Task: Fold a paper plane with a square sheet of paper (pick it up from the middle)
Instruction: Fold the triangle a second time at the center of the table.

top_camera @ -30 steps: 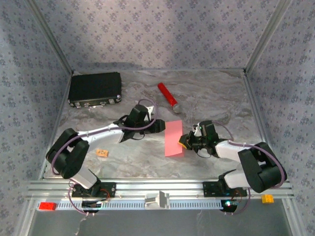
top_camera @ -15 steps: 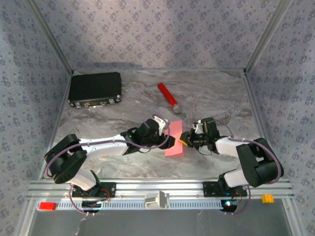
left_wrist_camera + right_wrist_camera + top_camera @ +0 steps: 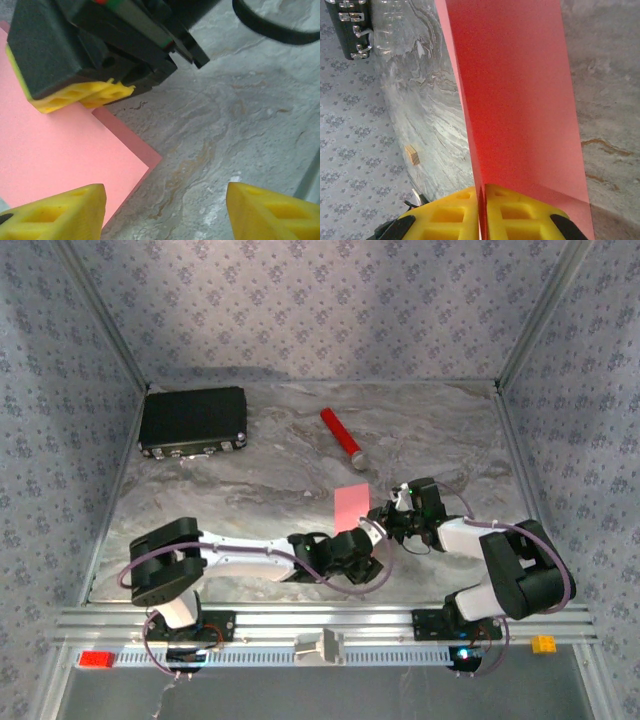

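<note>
The square sheet of paper (image 3: 351,506) is pink-red and lies folded into a narrow rectangle at the table's middle. Its near end is covered by my left arm. My right gripper (image 3: 379,525) is shut on the sheet's right edge. In the right wrist view the yellow fingers (image 3: 455,217) pinch the paper (image 3: 520,100) between them. My left gripper (image 3: 368,558) sits low at the sheet's near end, open. Its yellow fingertips (image 3: 60,212) stand wide apart over a corner of the two-layered paper (image 3: 55,150) and bare table, with nothing between them.
A black case (image 3: 192,420) lies at the back left and a red cylinder with a grey tip (image 3: 341,436) behind the paper. A small tan block (image 3: 411,155) rests on the marble table (image 3: 230,490) to the left. Metal frame rails bound the table.
My left arm has swung from the paper's left side round to its near end, stretching low across the table, and its jaws have widened. The right gripper keeps its hold in place.
</note>
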{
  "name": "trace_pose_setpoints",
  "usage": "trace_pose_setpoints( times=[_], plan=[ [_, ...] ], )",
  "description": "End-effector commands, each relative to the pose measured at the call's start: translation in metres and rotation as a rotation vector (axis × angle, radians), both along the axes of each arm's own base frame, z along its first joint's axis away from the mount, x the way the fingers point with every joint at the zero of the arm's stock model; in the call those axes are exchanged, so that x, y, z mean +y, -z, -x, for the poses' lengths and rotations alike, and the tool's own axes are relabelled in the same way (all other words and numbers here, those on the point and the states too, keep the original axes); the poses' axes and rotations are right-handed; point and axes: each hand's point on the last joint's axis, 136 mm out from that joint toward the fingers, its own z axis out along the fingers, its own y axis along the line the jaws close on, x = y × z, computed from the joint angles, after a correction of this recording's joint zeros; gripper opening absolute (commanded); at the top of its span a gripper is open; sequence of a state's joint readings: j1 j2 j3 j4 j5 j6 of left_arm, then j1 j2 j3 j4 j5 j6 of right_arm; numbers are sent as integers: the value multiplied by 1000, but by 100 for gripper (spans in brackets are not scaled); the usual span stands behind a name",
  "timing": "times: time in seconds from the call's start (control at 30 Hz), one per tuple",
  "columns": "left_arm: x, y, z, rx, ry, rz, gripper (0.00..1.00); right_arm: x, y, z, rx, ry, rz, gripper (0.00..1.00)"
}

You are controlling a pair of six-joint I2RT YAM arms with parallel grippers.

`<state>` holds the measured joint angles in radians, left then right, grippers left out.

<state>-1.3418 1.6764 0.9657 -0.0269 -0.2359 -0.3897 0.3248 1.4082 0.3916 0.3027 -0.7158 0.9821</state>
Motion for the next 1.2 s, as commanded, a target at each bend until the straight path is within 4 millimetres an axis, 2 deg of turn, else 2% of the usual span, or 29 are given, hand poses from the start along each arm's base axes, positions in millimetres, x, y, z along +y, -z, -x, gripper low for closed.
trace_pose_setpoints(
  times=[0.0, 0.37, 0.53, 1.17],
  plan=[
    [9, 4, -12, -123, -43, -126, 65, 1, -3, -2, 10, -9, -6, 12],
    [9, 14, -23, -201, -95, -218, 66, 0, -2, -1, 14, -6, -7, 12],
    [9, 17, -24, -206, -92, -245, 61, 0, -3, -1, 11, -4, -8, 12],
    [13, 2, -21, -210, -96, -177, 18, -6, 1, 0, 24, 14, 6, 14]
  ],
)
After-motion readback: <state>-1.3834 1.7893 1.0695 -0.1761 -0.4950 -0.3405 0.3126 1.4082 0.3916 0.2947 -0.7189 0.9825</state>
